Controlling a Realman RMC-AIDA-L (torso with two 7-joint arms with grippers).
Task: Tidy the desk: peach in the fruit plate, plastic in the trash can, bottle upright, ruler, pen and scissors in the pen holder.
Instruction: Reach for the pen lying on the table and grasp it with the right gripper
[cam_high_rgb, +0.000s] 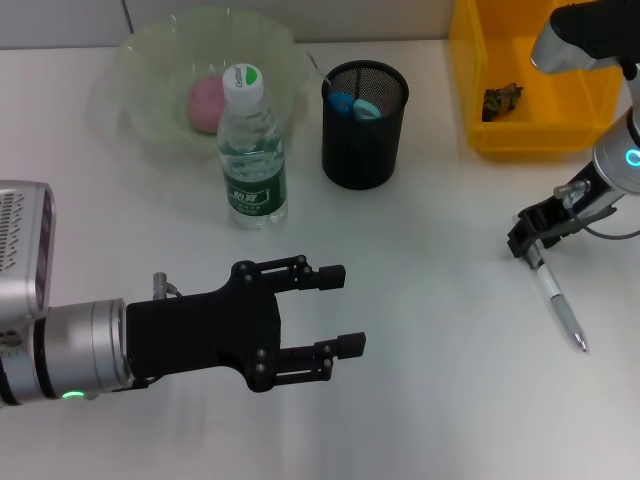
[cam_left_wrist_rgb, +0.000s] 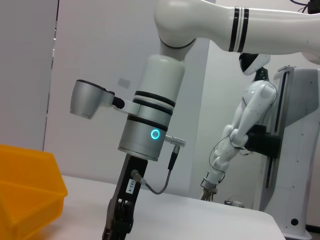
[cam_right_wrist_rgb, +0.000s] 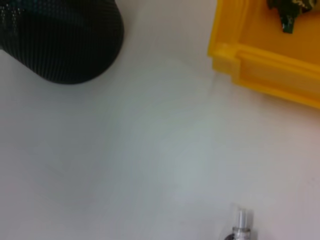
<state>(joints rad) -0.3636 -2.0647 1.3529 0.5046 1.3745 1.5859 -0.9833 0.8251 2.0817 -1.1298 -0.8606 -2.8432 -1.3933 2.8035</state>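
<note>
In the head view my right gripper (cam_high_rgb: 527, 238) is low over the table at the right and part open around the upper end of a white pen (cam_high_rgb: 562, 308), which slants down to the table. The pen's end shows in the right wrist view (cam_right_wrist_rgb: 241, 221). My left gripper (cam_high_rgb: 353, 308) is open and empty, hovering over the front middle. A pink peach (cam_high_rgb: 205, 101) lies in the green fruit plate (cam_high_rgb: 150, 60). The water bottle (cam_high_rgb: 251, 152) stands upright. The black mesh pen holder (cam_high_rgb: 364, 128) holds blue-handled scissors (cam_high_rgb: 352, 105). I cannot make out the ruler.
The yellow trash bin (cam_high_rgb: 560, 135) stands at the back right with a dark plastic scrap (cam_high_rgb: 501, 99) inside; it also shows in the right wrist view (cam_right_wrist_rgb: 265, 65), near the pen holder (cam_right_wrist_rgb: 65, 40). The left wrist view shows my right arm (cam_left_wrist_rgb: 150, 120).
</note>
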